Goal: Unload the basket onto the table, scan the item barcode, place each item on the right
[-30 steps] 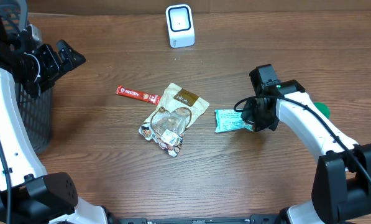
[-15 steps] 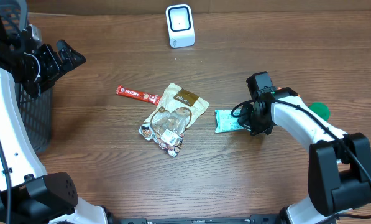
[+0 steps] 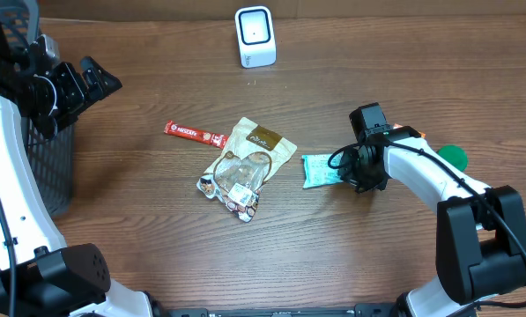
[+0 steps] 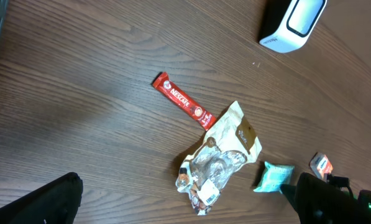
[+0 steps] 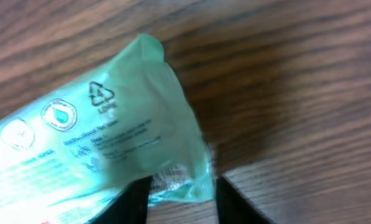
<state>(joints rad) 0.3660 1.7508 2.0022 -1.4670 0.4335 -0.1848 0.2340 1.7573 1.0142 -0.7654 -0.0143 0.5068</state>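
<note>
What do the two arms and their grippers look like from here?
The left arm and right arm have white rounded shells, black joints and black bases. Thin black cables run along each. The left gripper and right gripper are all black, with blunt fingers. I see no markings.

The left arm (image 3: pixel 0 167) and right arm (image 3: pixel 425 167) look alike: smooth, rounded white link shells joined by black joint housings, each on a bulky black base (image 3: pixel 487 251). The left end effector (image 3: pixel 93 81) and right end effector (image 3: pixel 359 173) are matte black and blocky, with plain black fingers (image 5: pixel 130 200) that narrow toward the tips. A thin black cable (image 3: pixel 340 157) loops out beside the right wrist
</note>
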